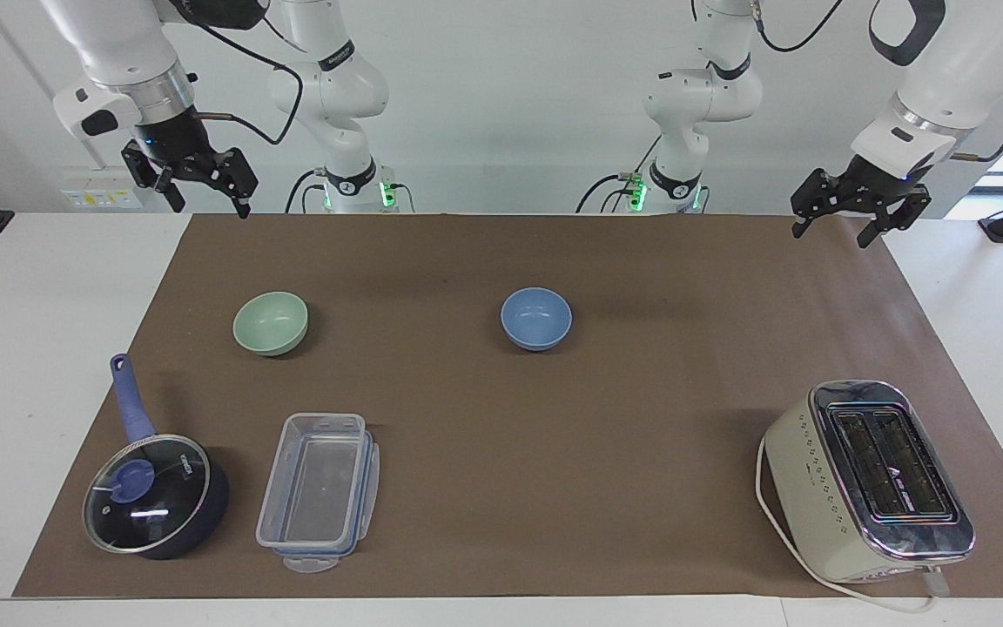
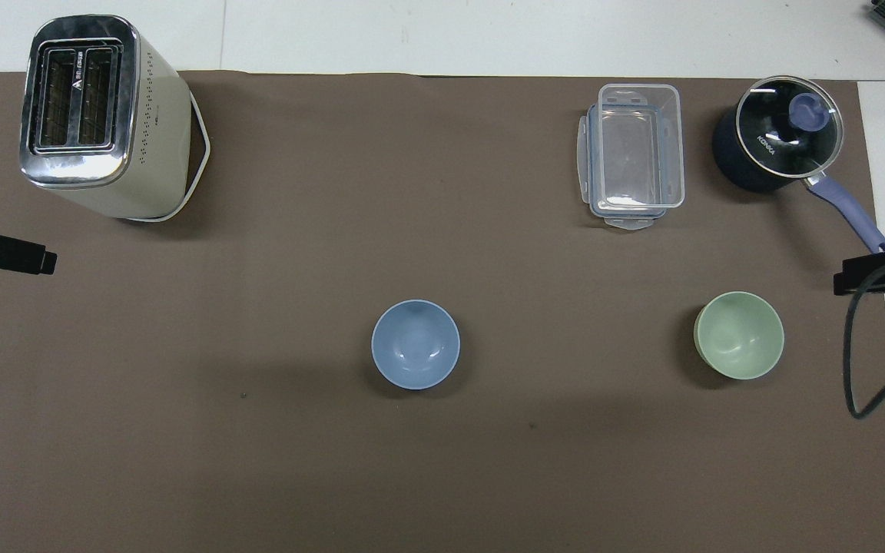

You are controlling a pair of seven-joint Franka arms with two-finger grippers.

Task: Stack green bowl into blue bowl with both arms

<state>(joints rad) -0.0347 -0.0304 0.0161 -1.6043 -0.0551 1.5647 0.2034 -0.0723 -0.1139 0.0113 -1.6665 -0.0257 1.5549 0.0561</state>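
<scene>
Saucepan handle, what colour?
Periwinkle blue, matching the lid knob; the saucepan handle shows best in the facing view.
</scene>
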